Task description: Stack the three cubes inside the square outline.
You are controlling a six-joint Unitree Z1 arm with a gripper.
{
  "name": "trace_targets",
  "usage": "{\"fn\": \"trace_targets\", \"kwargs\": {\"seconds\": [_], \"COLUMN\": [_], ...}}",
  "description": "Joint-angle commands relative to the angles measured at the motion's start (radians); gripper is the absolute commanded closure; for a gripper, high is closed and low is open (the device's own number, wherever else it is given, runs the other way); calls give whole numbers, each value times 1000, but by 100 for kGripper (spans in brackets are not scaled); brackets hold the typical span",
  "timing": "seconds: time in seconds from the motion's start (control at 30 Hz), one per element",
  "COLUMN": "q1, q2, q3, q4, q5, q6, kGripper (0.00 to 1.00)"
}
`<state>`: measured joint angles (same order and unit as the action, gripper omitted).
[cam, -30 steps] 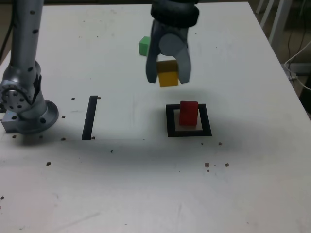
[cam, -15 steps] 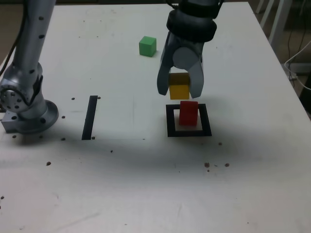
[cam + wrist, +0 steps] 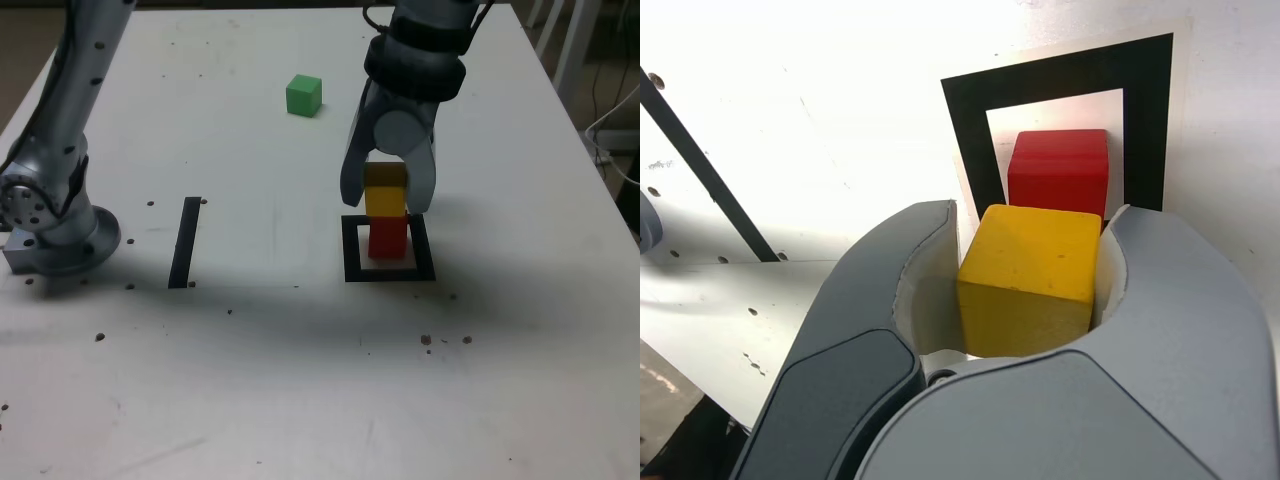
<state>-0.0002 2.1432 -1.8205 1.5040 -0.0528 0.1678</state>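
1. At the exterior view's left, the arm's grey base point(image 3: 55, 225) sits on the white tabletop point(image 3: 300, 380), and its silver link rises out of the picture's top.
2. Just to the right of the base, a single straight black tape strip point(image 3: 185, 242) lies flat on the tabletop, well apart from the cubes.
3. Further right and toward the far edge, the green cube point(image 3: 303, 96) rests alone on the tabletop, clear of the arm and outside the tape frame.
4. Right of centre, the square outline point(image 3: 350, 250) of thick black tape lies flat; the red cube point(image 3: 388, 238) stands on its pale centre, and in the wrist view it point(image 3: 1058, 170) sits toward one side of that pale patch within the frame point(image 3: 970, 130).
5. Above the red cube, the hand point(image 3: 387, 195) points downward, its two grey jaws closed narrowly on opposite sides of the yellow cube point(image 3: 385, 190).
6. The yellow cube is directly over the red one; in the exterior view their faces look to meet, but whether it rests on it cannot be told.
7. The wrist view shows the yellow cube point(image 3: 1030, 280) wedged between the hand's point(image 3: 1025, 290) curved jaws.
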Motion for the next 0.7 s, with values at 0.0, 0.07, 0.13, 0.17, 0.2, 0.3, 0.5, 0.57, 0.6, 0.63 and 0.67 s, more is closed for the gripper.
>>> {"fn": "trace_targets", "kwargs": {"seconds": [0.0, 0.07, 0.13, 0.17, 0.2, 0.3, 0.5, 0.57, 0.6, 0.63, 0.67], "q1": [-1, -1, -1, -1, -1, -1, -2, -2, -2, -2, -2], "q2": [8, 12, 16, 18, 21, 25, 35, 38, 40, 42, 43], "q3": [-6, -5, -5, -5, -5, -5, -5, -5, -5, -5, -5], "q4": [3, 3, 3, 3, 2, 1, -5, -7, -8, -9, -10], "q5": [-3, -4, -5, -5, -5, -5, -9, -11, -11, -11, -11], "q6": [2, 2, 2, 2, 2, 2, 2, 2, 2, 2, 2], "kGripper": [71, 71, 71, 71, 71, 71, 70, 70, 70, 70, 70]}}
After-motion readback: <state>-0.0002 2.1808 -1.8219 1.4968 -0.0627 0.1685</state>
